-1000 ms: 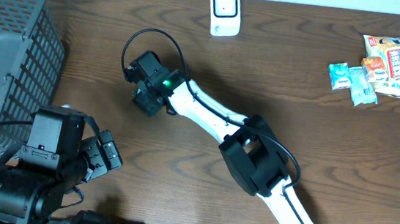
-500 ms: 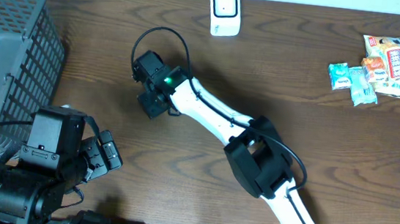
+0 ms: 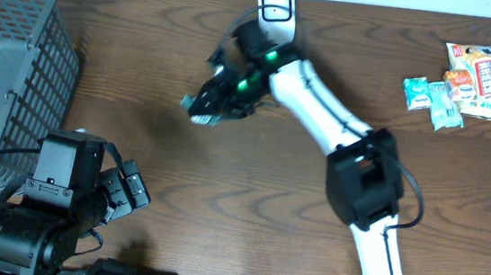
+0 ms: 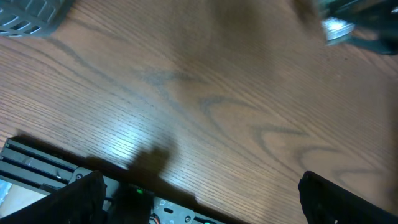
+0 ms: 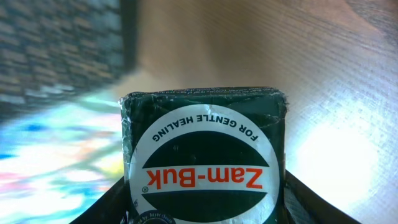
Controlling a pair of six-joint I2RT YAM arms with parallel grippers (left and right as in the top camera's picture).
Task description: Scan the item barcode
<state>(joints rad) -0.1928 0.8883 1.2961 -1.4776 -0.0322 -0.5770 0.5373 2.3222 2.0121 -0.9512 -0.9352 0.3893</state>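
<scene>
At nine o'clock on the surface (image 3: 221,198), a grey mesh basket (image 3: 54,65) is cut off by the frame edge, and its contents cannot be made out. Near eleven o'clock, a dark green Zam-Buk box (image 5: 205,162) is gripped in the right claw (image 3: 205,107), at seven o'clock from the white scanner (image 3: 275,14); its lower part is cropped in the wrist view. The left claw (image 3: 130,188) is spread wide at seven o'clock. Snack packets (image 3: 459,81) are seen at two o'clock.
</scene>
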